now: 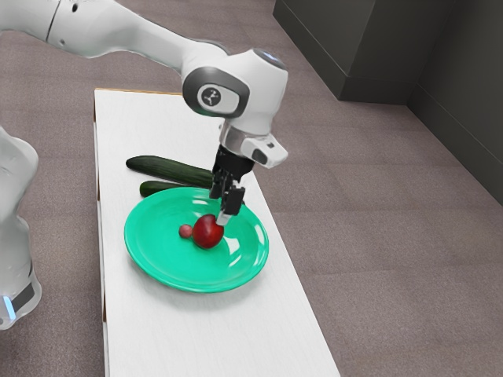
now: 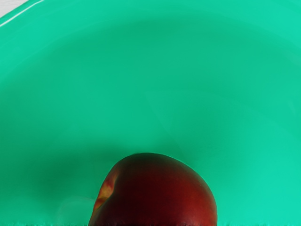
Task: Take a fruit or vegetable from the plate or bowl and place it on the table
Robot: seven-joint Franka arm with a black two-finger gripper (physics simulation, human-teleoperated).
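Fruit (image 1: 207, 232), round, glossy and deep red, lies near the middle of a wide, shallow, glossy green plate (image 1: 153, 242), centre-left of the exterior frame. The raised rim probably serves to keep round produce from rolling onto the white wooden counter (image 1: 145, 334). Just beside the fruit sits a small, pinkish, ball-like item (image 1: 185, 231) (contact between the two cannot be settled). The black jaws, on the white jointed robot arm (image 1: 263, 90), point steeply down at the fruit's upper-right side in the exterior frame, presumably so that they can straddle it from above without catching the rim. The step appears to be alignment or grasping; closing squarely matters, as a curved skin could slip.

Obscured parts: how far apart the jaws stand cannot be told, though they have hold of nothing. In the wrist view the frame crops the fruit, leaving a yellowish hollow visible in its skin. Upper left of centre in the exterior frame, a long dark-green cucumber (image 1: 161, 166) runs behind the jaws; a second dark-green cucumber (image 1: 159, 188) is partly hidden by the plate.
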